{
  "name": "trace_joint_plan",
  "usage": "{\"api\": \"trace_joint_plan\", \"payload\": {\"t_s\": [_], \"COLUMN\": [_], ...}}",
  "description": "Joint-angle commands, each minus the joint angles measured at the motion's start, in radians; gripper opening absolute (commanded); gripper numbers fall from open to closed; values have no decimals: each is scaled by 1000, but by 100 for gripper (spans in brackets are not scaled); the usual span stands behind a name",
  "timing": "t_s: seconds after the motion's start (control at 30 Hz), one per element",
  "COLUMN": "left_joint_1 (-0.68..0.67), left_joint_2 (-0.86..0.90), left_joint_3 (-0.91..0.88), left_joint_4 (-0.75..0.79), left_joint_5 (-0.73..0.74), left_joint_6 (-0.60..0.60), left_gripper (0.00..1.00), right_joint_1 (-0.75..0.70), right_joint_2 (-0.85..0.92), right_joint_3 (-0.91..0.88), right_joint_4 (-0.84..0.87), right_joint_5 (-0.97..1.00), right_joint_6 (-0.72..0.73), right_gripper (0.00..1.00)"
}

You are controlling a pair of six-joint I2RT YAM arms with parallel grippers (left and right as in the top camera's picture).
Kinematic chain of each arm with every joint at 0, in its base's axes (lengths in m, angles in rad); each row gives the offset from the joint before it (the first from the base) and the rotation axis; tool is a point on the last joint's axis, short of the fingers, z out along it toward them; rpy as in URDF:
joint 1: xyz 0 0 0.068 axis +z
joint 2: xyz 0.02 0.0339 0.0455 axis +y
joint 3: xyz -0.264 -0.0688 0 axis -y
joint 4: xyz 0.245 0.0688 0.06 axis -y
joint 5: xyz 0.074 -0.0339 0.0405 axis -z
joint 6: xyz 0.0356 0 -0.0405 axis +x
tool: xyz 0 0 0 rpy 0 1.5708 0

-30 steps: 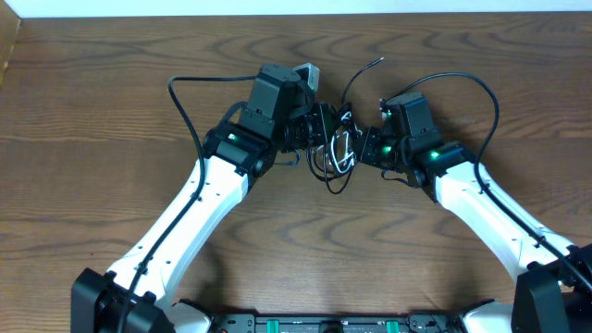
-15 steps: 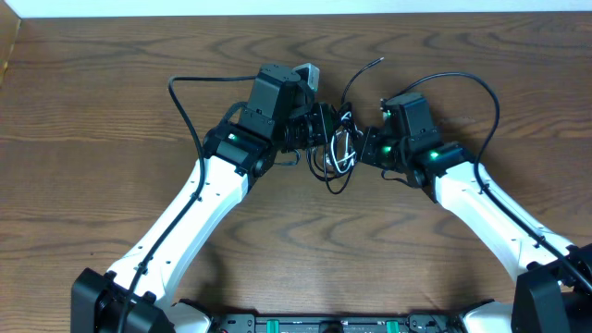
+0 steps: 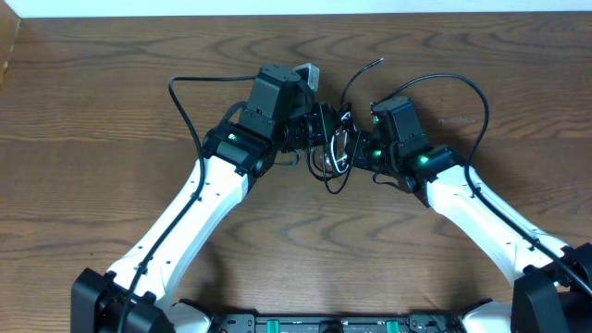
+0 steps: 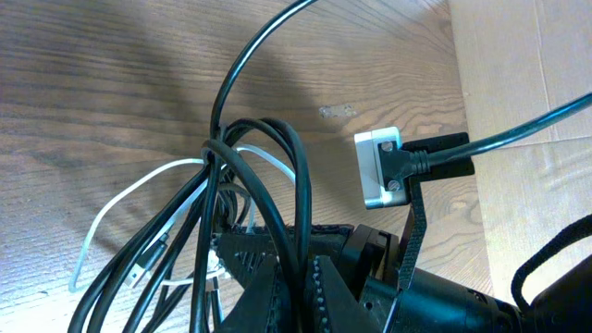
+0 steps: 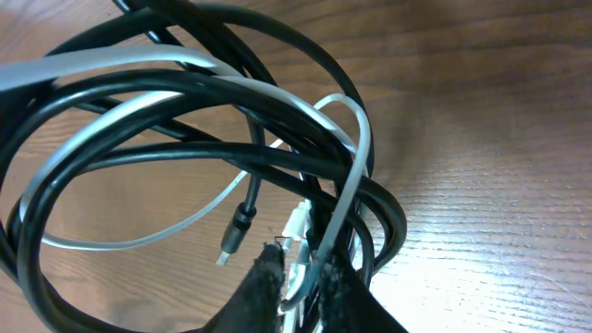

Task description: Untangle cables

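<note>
two white arms rose from 6 o'clock of the wooden table (image 3: pixel 92 102): the left arm (image 3: pixel 185 222) came in from 7 o'clock and the right arm (image 3: pixel 481 213) from 5 o'clock. their tips met just past the table's centre, toward 12 o'clock.

between the tips lay the knot. the black cable (image 3: pixel 331 181) was coiled in several loops, the nearest hanging toward 6 o'clock, and the white cable (image 3: pixel 343 148) was threaded through them.

the left gripper (image 3: pixel 316 137) touched the knot on its 9 o'clock side. in the left wrist view its fingers (image 4: pixel 268 287) stood narrow, with loops of black cable pinched between them. the white cable arced away toward 9 o'clock.

the right gripper (image 3: pixel 359 150) met the knot on its 3 o'clock side. in the right wrist view its fingers (image 5: pixel 264 296) stood close together. a bend of white cable ran down between them, with black loops crowding just beside it. a black plug end (image 5: pixel 236 231) hung free inside the loops.

farther off, one free end of the black cable ran from the knot toward 1 o'clock. a white block (image 3: pixel 308 74) sat on the left gripper, at 12 o'clock.
</note>
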Motion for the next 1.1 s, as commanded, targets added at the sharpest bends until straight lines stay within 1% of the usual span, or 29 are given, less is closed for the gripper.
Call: {"api": "trace_joint_plan", "payload": {"t_s": [0.0, 0.1, 0.13, 0.3, 0.37, 0.47, 0.6, 0.63, 0.87, 0.9, 1.07], "left_joint_1": [2, 2, 2, 2, 2, 2, 2, 2, 2, 2, 2], "left_joint_2": [-17, -17, -17, -17, -17, -17, -17, -17, -17, -17, -17], "left_joint_3": [29, 29, 29, 29, 29, 29, 29, 29, 29, 29, 29], "left_joint_4": [2, 1, 1, 1, 1, 1, 0, 0, 0, 0, -2], "left_joint_5": [-2, -2, -2, -2, -2, -2, -2, -2, -2, -2, -2], "left_joint_6": [-2, -2, -2, -2, -2, -2, -1, -2, -2, -2, -1], "left_gripper": [8, 7, 7, 7, 7, 8, 7, 7, 7, 7, 8], "right_joint_1": [5, 5, 5, -6, -8, -14, -30, -44, -135, -174, -266], "right_joint_2": [8, 8, 8, -12, -34, -84, -170, -214, -332, -355, -360], "right_joint_3": [17, 17, 18, 20, 21, 21, 21, 21, 21, 21, 20], "right_joint_4": [0, 0, 3, 7, 8, 3, -35, -61, -170, -198, -257], "right_joint_5": [19, 21, 21, -2, -21, -39, -39, -38, -31, -23, 6], "right_joint_6": [11, 11, 10, 2, -26, -74, -94, -97, -111, -126, -159], "right_gripper": [8, 2, 1, 1, 1, 1, 1, 1, 1, 1, 1]}}
